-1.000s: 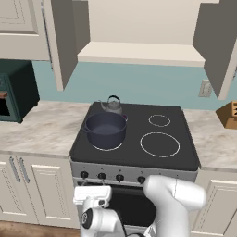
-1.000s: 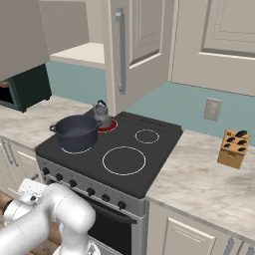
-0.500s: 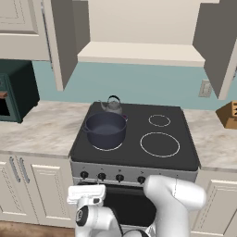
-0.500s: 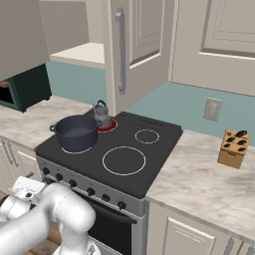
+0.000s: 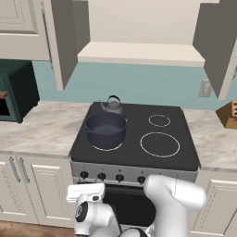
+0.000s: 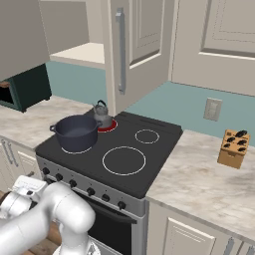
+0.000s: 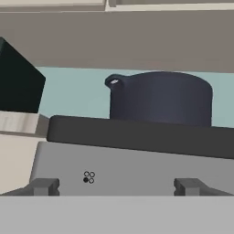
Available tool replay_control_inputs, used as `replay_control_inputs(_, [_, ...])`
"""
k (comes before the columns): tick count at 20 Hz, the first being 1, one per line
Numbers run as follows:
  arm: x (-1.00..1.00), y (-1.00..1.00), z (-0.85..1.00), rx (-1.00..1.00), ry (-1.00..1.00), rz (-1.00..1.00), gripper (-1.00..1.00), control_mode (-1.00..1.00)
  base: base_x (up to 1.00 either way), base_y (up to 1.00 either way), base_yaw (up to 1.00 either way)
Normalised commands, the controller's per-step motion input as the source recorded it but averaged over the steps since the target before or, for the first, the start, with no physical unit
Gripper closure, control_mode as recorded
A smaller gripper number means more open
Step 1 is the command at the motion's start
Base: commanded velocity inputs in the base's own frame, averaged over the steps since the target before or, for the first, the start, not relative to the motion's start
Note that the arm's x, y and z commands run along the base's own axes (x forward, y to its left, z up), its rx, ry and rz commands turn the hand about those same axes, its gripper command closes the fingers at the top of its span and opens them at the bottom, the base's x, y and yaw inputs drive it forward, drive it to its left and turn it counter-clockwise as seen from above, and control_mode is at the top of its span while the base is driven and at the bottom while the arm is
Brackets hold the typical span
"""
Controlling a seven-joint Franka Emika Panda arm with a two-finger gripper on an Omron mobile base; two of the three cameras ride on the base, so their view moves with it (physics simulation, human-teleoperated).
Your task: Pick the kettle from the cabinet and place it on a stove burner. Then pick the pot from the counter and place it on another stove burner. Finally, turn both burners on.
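1. A kitchen is seen, with a black stove (image 5: 183,152) set into a pale stone surface (image 5: 41,132) and an open cabinet (image 5: 139,53) above it.
2. The kettle (image 5: 111,106) is found on the back burner of the stove, the one nearest the green oven (image 5: 14,90). In the right base view a red glow (image 6: 107,126) is seen under the kettle, so that burner looks to be on.
3. The pot (image 5: 106,129) is set on the front burner, just in front of the kettle. No glow is seen around it.
4. Both things are placed, so the step in hand is judged to be the burners, and the pot's burner is probably the one left.
5. The pincer (image 7: 115,186) is held wide open with nothing in it. It is low down, in front of the stove's grey front panel (image 7: 137,169), below the pot.
6. Next, the right knob (image 5: 102,176) on the stove front should be reached, closed on gently, and turned. Which knob goes with the pot's burner can be told from the small burner mark on the stove front.
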Motion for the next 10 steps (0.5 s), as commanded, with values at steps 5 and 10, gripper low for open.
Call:
replay_control_inputs(5, [0.13, 0.24, -0.13, 0.00, 0.02, 0.00, -1.00, -1.00, 0.00, 0.00, 0.00])
replay_control_inputs(10, [0.07, 0.23, -0.17, 0.00, 0.03, 0.00, -1.00, -1.00, 0.00, 0.00, 0.00])
